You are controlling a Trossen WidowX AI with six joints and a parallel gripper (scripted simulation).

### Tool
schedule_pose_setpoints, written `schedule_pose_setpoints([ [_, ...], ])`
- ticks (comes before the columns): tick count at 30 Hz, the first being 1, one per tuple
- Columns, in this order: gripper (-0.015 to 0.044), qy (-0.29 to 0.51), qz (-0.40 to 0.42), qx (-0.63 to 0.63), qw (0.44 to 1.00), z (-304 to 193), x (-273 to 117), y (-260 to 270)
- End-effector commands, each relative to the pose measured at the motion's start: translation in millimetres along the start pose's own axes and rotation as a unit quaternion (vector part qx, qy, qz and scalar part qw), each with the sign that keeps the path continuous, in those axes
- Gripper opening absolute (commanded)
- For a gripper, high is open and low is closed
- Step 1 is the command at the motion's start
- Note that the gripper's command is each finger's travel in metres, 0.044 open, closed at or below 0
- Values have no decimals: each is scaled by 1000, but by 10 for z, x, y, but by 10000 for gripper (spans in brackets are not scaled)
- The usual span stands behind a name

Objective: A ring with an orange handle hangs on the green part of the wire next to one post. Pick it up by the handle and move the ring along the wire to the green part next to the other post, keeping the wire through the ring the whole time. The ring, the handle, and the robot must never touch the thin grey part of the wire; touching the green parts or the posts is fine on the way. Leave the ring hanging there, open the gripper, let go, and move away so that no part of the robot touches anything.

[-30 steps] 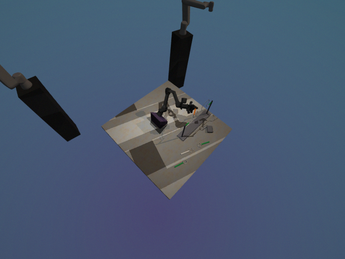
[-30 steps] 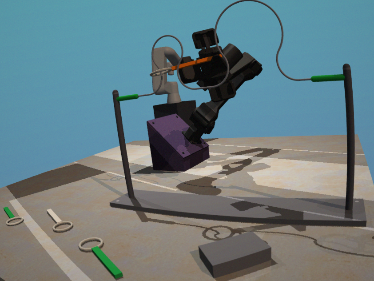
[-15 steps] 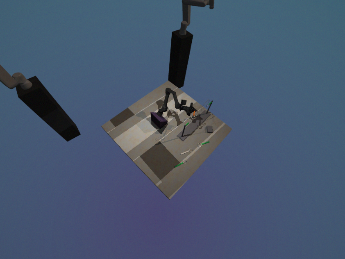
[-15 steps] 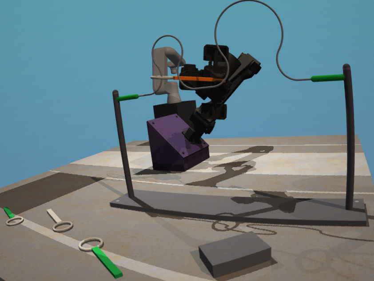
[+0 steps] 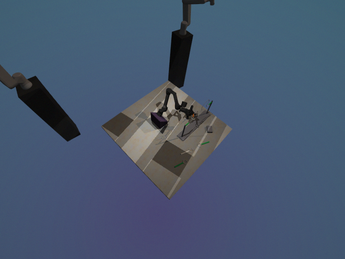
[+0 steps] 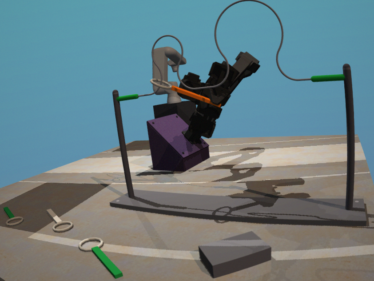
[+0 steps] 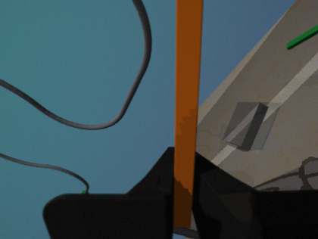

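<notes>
While our gripper [image 5: 192,113] [image 7: 178,153] grasps the orange handle [image 5: 193,115] [image 6: 193,95] [image 7: 187,83], our arm [image 5: 174,97] [image 6: 234,80] arches over from its purple mount [image 5: 158,120] [image 6: 169,136]. In the exterior view, the pale ring [image 6: 153,83] sits at the handle's ten o'clock end, near the wire's [image 5: 208,101] [image 6: 282,33] [image 7: 148,49] smaller loop. We count two posts [image 6: 123,145] [image 6: 349,136] and three spare ringed handles [image 6: 105,261] [image 6: 54,216] [image 6: 9,213].

Smooth grey wire [image 6: 282,33] [image 7: 148,41] with a metallic sheen; matt, plastic-looking orange handle [image 6: 190,94] [image 7: 187,76].
</notes>
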State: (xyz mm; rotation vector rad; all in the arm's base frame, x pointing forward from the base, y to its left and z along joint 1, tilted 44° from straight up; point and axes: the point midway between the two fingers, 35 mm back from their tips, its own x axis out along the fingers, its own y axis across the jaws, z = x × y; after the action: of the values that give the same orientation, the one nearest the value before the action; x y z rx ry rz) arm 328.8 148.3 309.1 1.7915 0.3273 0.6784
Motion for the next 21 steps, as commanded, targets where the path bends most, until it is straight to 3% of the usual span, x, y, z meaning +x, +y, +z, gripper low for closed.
schedule_pose_setpoints([
  [1, -150, -7, -28, -52, 998, 22, -8, -197],
  [21, -150, 18, -117, -241, 963, 216, -185, -808],
])
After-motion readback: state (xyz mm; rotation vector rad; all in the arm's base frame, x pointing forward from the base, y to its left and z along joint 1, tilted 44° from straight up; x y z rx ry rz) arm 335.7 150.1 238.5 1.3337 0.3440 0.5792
